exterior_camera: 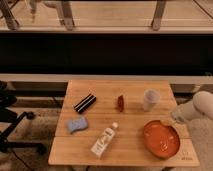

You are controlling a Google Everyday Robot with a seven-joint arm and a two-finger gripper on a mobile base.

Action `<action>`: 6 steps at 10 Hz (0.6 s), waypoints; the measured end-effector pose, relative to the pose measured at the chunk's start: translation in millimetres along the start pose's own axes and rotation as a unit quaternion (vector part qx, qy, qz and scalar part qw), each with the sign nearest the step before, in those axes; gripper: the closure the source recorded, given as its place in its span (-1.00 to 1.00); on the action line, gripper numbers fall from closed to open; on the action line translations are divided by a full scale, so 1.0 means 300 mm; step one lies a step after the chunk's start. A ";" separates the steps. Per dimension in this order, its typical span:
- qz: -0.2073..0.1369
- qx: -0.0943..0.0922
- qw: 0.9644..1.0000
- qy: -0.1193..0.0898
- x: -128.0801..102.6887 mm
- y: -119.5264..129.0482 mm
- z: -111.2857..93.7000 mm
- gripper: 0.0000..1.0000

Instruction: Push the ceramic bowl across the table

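The ceramic bowl is wide, shallow and orange-red, and sits near the front right corner of the light wooden table. My white arm comes in from the right edge. The gripper is at the bowl's far right rim, at or just above it. I cannot tell whether it touches the rim.
On the table: a translucent whitish cup behind the bowl, a small red-brown item, a black striped bar, a blue sponge and a white bottle lying down. A black office chair stands at the left.
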 end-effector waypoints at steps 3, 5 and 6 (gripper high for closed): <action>0.001 -0.005 1.000 -0.002 0.001 -0.003 -0.006 0.21; 0.005 -0.006 1.000 -0.005 -0.009 0.004 0.004 0.54; 0.008 -0.006 1.000 -0.008 -0.005 -0.001 0.004 0.58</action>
